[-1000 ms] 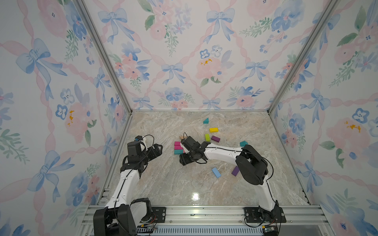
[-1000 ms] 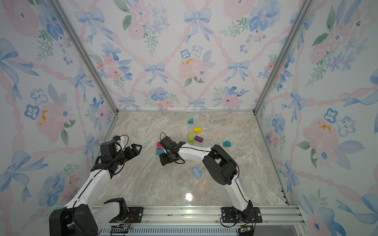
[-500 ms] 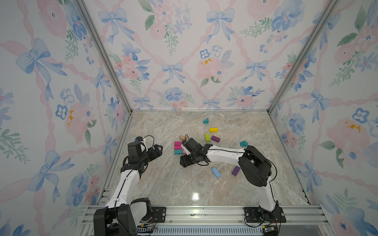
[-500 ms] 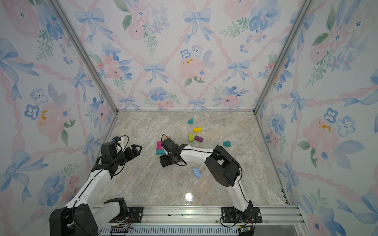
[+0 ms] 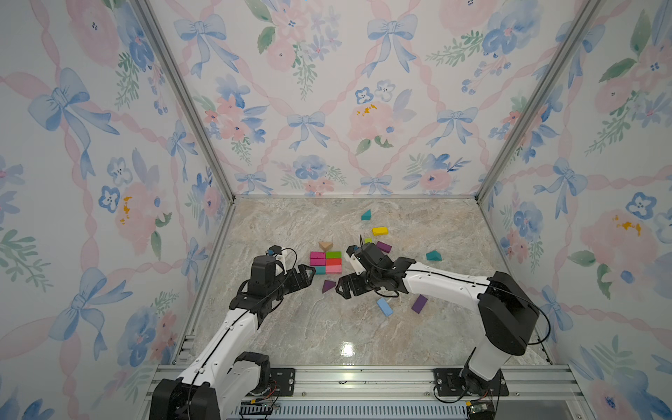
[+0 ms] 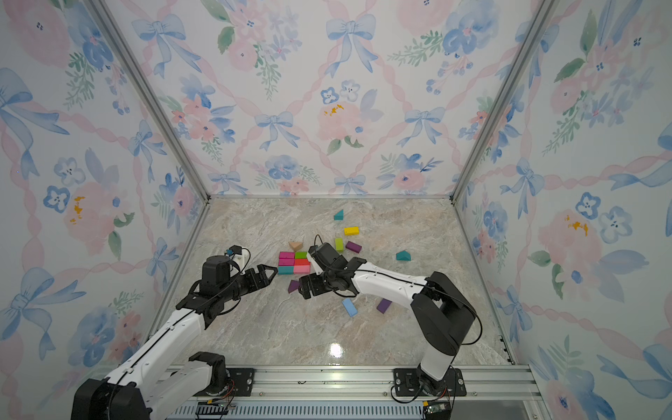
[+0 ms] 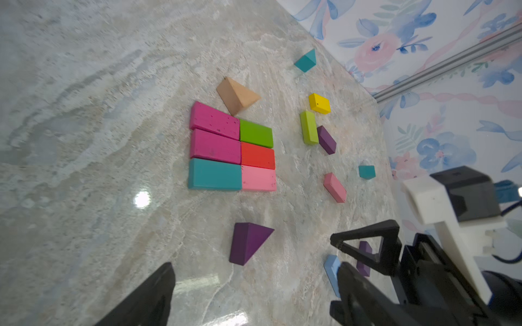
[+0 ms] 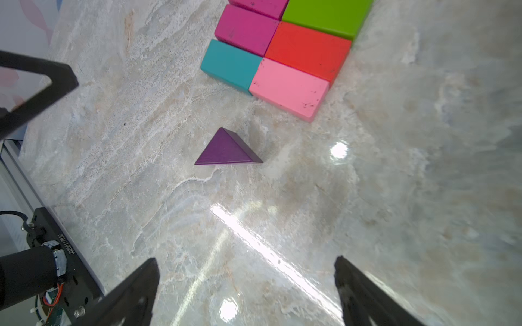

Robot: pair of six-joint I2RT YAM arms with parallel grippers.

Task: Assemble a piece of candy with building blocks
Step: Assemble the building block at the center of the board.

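Left gripper (image 5: 308, 276) and right gripper (image 5: 341, 289) gape empty beside the purple triangular prism (image 5: 328, 285), seemingly a wrapper end at the brick slab's (image 5: 326, 262) six o'clock.

Marbled bench (image 5: 312, 327) enclosed by floral, bow-patterned walls (image 5: 327, 91); aluminium rail (image 5: 363, 376) along the bench's 6 o'clock edge.

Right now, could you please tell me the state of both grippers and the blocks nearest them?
Left gripper, open, empty.
Right gripper, open, empty.
Slab, six bricks lying flat and flush, two columns of three.
Purple prism, lying loose on a triangular face, apart from the slab, unheld.
Tan prism, lying at the slab's far side.
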